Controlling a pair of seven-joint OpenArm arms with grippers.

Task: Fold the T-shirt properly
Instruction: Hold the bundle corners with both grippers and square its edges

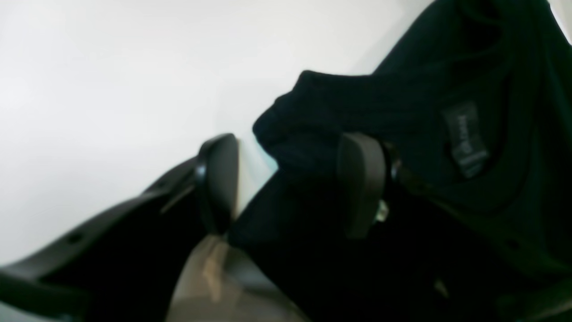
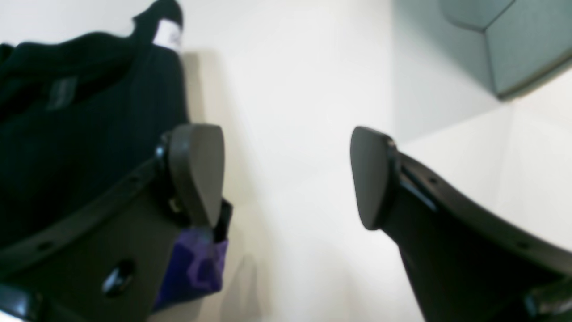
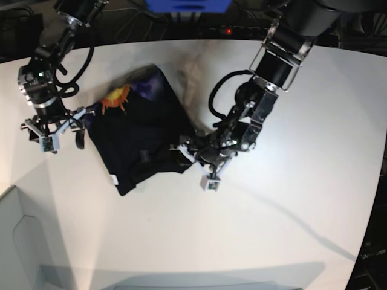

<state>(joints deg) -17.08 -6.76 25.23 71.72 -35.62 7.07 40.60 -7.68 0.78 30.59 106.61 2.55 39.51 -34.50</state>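
Observation:
The black T-shirt (image 3: 136, 136) lies bunched on the white table (image 3: 290, 199), with an orange sun print (image 3: 115, 99) on purple showing at its far left corner. My left gripper (image 3: 188, 152) sits at the shirt's right edge. In the left wrist view it (image 1: 290, 183) is open, with a raised fold of the black T-shirt (image 1: 308, 120) between its fingers and a dark label (image 1: 464, 138) to the right. My right gripper (image 3: 63, 124) is at the shirt's left edge. In the right wrist view it (image 2: 283, 176) is open and empty, the T-shirt (image 2: 89, 125) lies left of it, and a white label (image 2: 169, 33) shows.
A blue object (image 3: 187, 5) and cables lie beyond the table's far edge. A grey panel (image 3: 18, 241) stands off the table's near left corner and also shows in the right wrist view (image 2: 514, 40).

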